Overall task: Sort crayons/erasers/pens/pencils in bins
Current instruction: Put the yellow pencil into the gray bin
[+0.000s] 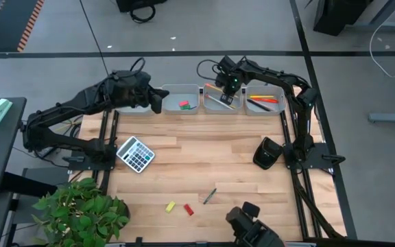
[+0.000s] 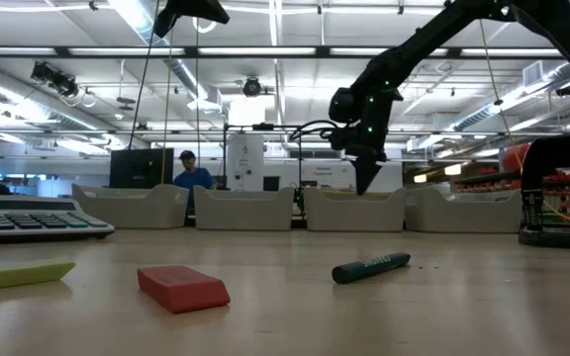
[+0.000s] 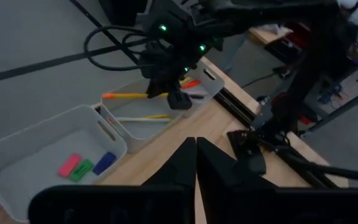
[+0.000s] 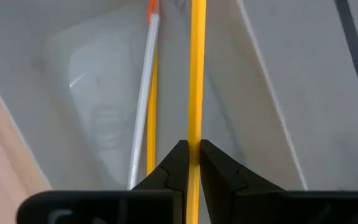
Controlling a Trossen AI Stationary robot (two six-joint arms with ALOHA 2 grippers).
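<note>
Four light-grey bins stand in a row along the table's far edge. My right gripper (image 1: 228, 92) hangs over the third bin (image 1: 221, 104), shut on a yellow pencil (image 4: 197, 68). Other pencils (image 4: 145, 93) lie on that bin's floor. The second bin (image 1: 182, 101) holds erasers (image 3: 82, 167), pink, green and blue. My left gripper (image 1: 156, 101) is shut and empty, raised over the far edge beside the second bin. A yellow eraser (image 1: 171, 206), a red eraser (image 1: 188, 210) and a dark green crayon (image 1: 210, 196) lie flat near the table's near edge. My right gripper pinches the yellow pencil (image 4: 194, 134) between its two fingers (image 4: 211, 163), coming from above and pointing down, with the fingers across the pencil. The pencil (image 3: 135, 96) sticks out about level from the fingers, its orange end free, lifted clear above the third bin.
A grey calculator (image 1: 136, 154) lies on the table's left side. The fourth bin (image 1: 266, 103) holds red and yellow sticks. Dark stands sit at the right (image 1: 268, 152) and near edge (image 1: 249, 218). A plant (image 1: 81, 209) is at the near left corner. A person (image 2: 192, 170) stands beyond the table.
</note>
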